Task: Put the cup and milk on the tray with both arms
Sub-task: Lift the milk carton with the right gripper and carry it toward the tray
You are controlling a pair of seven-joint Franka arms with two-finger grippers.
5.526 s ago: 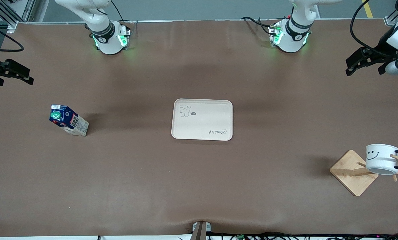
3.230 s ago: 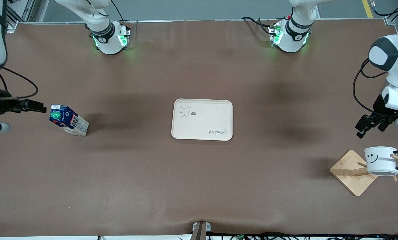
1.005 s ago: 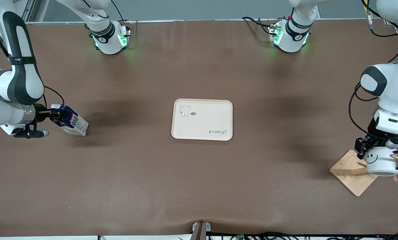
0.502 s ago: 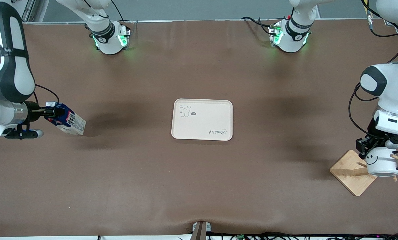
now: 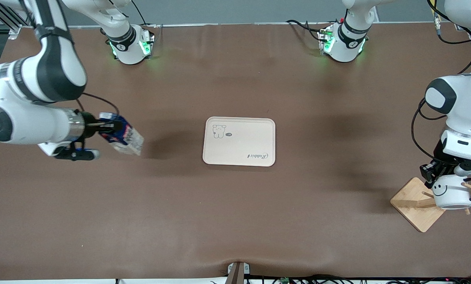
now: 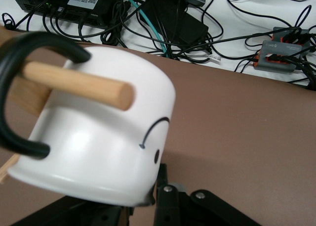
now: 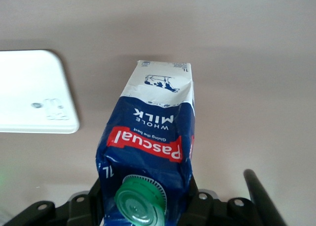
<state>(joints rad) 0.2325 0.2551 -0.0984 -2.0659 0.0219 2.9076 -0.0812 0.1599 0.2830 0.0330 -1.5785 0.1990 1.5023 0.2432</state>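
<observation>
The milk hangs tilted over the table, partway from the right arm's end toward the tray. My right gripper is shut on its dark blue top. In the right wrist view the green cap sits between the fingers of the right gripper, with the milk pointing away and the tray's corner off to one side. The cup hangs on a wooden peg of the rack. My left gripper is closing on its rim; one finger is beside the outer wall of the cup, the other is hidden.
The rack's square wooden base stands at the left arm's end, near the front camera's side of the table. The cup's black handle loops around the peg. Cables and boxes lie off the table's edge.
My right arm has lifted the milk off the table and carried it toward the tray. My left gripper's fingers are closing on the cup's rim; the cup still hangs on the rack.
</observation>
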